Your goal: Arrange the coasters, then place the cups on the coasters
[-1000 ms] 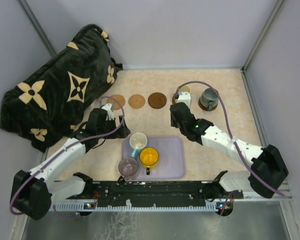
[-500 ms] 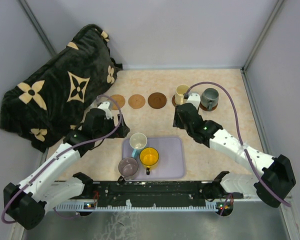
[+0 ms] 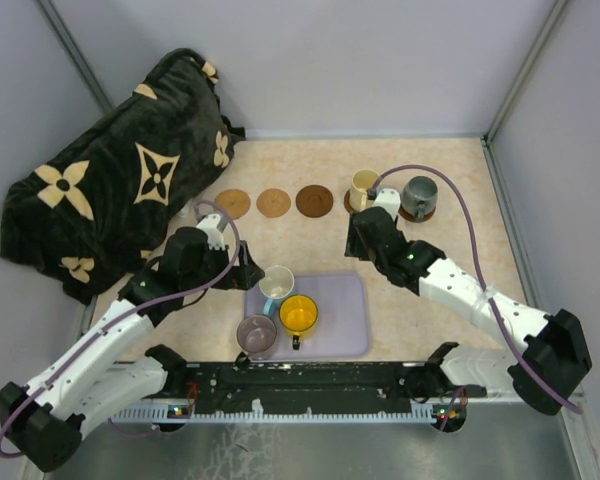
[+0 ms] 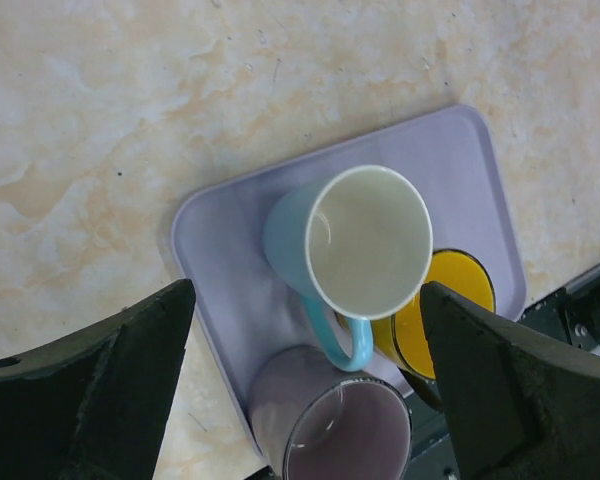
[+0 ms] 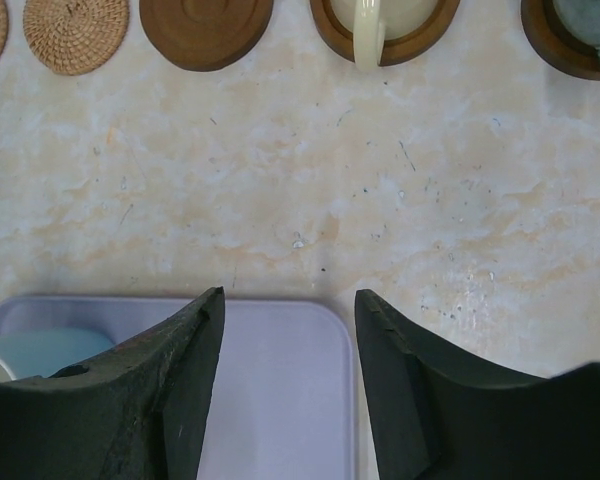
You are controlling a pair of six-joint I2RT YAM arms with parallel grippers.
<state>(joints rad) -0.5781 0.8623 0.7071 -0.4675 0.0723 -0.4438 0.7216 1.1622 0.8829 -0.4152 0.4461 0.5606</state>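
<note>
Tray [image 4: 230, 250], white mug [image 4: 365, 240] beneath spread left gripper [image 4: 307, 288]

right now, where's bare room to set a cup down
Free: the three bare coasters left of the cream cup; the table strip between coaster row and tray; the tray's right half. Crowded: the tray's left side, three cups packed together.

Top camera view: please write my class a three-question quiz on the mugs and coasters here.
1. True or false: every coaster carries a mug.
2. How many mugs stand on the lavender tray?
3. The open left claw hovers over which one? A yellow mug, B white mug with blue handle, C cream mug.
Key: 1 false, three are bare; 2 three; 3 B.
</note>
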